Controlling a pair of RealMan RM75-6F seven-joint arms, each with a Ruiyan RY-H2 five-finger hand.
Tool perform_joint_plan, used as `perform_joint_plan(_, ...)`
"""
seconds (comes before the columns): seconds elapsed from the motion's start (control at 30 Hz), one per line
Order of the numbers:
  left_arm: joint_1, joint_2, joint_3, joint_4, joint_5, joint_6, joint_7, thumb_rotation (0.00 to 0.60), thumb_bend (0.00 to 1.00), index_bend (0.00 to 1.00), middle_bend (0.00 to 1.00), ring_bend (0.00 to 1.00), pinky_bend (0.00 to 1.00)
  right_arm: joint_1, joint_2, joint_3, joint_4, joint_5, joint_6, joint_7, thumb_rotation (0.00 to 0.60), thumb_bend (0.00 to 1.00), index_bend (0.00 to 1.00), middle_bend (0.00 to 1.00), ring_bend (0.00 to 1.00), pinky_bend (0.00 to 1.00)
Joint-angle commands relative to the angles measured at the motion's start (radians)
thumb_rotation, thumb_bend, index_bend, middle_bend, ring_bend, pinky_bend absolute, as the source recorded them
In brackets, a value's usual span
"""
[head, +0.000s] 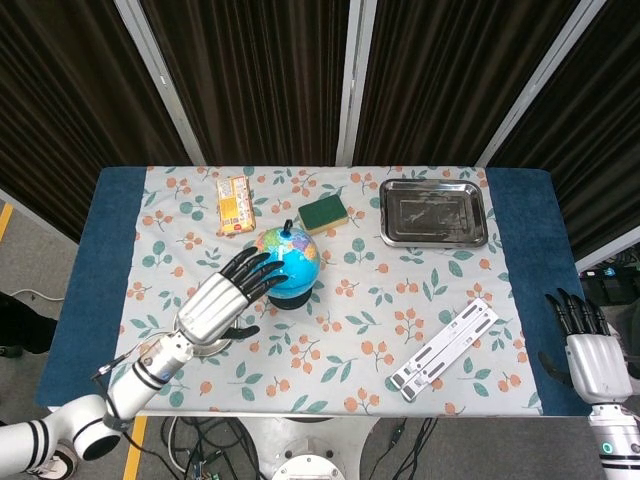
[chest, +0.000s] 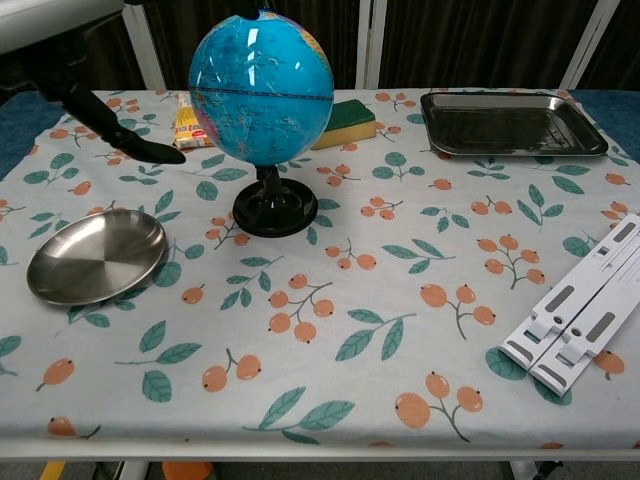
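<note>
Hovering left hand (head: 222, 296) | blue globe (chest: 261, 86), black stand, upright

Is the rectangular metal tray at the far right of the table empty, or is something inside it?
Empty. The rectangular metal tray shows only its bare, shiny bottom in both views; the green sponge lies beside it on the cloth.

Silver hands (head: 218, 298), black fingers (head: 258, 266)
</note>
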Motion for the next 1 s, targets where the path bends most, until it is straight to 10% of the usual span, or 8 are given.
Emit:
perform_joint_plan(0.03,-0.019,-0.019,-0.002,0.017,-0.013,-0.013,-0.006,0.600,0.04,0.17,0.11,0.06,0.08,0.000,0.000,0.000,0.001,0.000,-0.001,0.002,0.600,0.22,0.00,0.00,0.00,0.00)
perform_joint_plan(1.0,0.026,0.049,0.047,0.041,-0.149,0.042,-0.027,0.600,0.04,0.18,0.11,0.06,0.08,0.000,-0.005,-0.001,0.007,0.002,-0.003,-0.001,0.600,0.22,0.00,0.00,0.00,0.00)
